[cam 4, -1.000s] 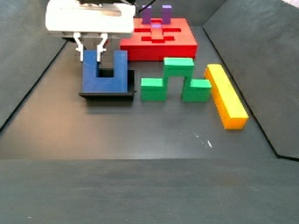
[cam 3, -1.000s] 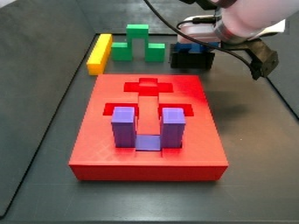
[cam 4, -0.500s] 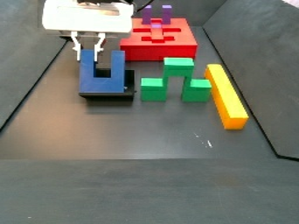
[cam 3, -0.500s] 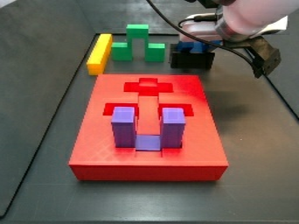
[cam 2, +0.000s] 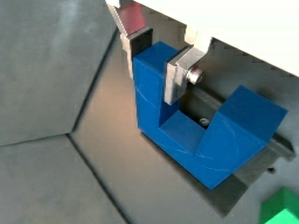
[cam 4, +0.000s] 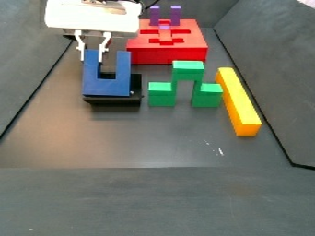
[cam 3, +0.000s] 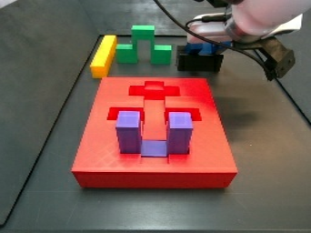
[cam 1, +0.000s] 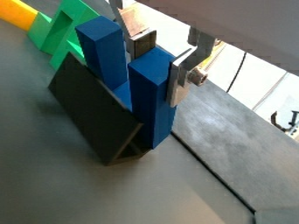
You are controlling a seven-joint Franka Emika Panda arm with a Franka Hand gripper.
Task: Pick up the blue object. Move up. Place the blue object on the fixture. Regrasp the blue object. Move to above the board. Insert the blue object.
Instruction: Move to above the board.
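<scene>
The gripper (cam 4: 96, 46) hangs over the black fixture (cam 4: 110, 98), its silver fingers (cam 2: 181, 74) straddling one upright prong of the blue object (cam 4: 107, 76). In both wrist views the plates sit on opposite faces of that prong, closed on it. The blue object (cam 2: 193, 127) is held upright just over the fixture, prongs up, its base lifted slightly off the black ledge (cam 1: 100, 114).

In a side view the fixture's front is in plain view below the arm and its cable, at the far right of the floor beyond the board (cam 3: 155, 136). The red board carries the violet U-shaped block (cam 3: 151, 135) seated in a recess near its front edge, and an open cross-shaped recess (cam 3: 153, 90) lies toward its far edge.

Just beside the fixture stands the green stepped block (cam 4: 185, 85), well clear of the gripper's fingers, and next to that, further from the fixture, lies the long yellow bar (cam 4: 238, 100). The green block's corner (cam 1: 65, 26) shows behind the blue prongs in a wrist view, with the yellow bar (cam 1: 17, 12) beyond it.
</scene>
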